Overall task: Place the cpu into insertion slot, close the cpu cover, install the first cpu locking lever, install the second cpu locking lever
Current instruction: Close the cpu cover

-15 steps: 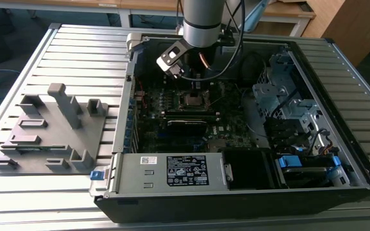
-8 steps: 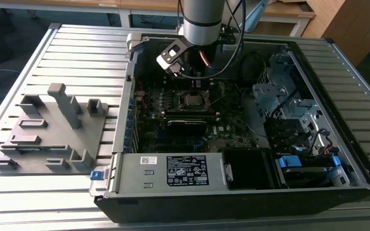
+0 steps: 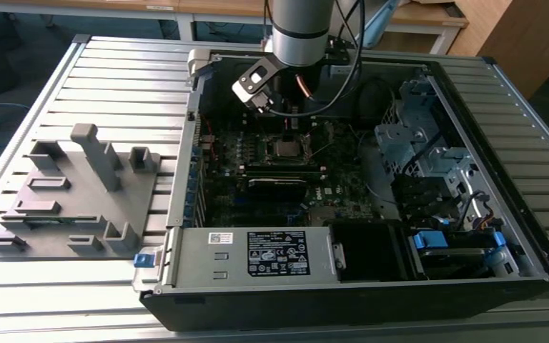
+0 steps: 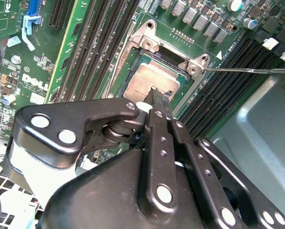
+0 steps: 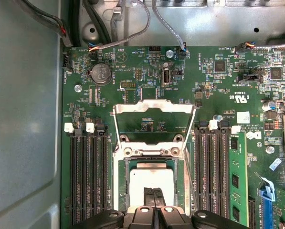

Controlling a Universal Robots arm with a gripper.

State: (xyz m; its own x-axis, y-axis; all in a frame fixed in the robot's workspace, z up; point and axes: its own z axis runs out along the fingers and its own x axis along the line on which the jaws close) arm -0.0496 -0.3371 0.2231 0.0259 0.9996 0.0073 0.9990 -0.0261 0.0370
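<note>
In the exterior view, an open computer case (image 3: 351, 307) lying on the slatted table (image 3: 112, 71), nearer the exterior view's right edge, with a grey fixture (image 3: 74, 193) beside it near the opposite edge. Arm (image 3: 300, 28) reaching down into the case from the far side, gripper (image 3: 289, 125) low over the middle of the circuit board (image 3: 255, 207). Cpu (image 3: 286, 148) visible there as a small pale square.

In the second wrist view, gripper (image 4: 157, 98) with fingers pressed together, nothing between them, tips down on the near edge of the cpu (image 4: 147, 83). Cpu seated flat in the insertion slot (image 4: 167, 58), between two banks of memory slots (image 4: 99, 47). Thin locking lever (image 4: 247, 70) sticking out sideways, unlatched.

In the first wrist view, cpu cover (image 5: 154, 105) swung up and open behind the insertion slot (image 5: 152, 151). Cpu (image 5: 152, 172) uncovered in the slot, gripper (image 5: 154, 194) closed tight, tips on its top.
</note>
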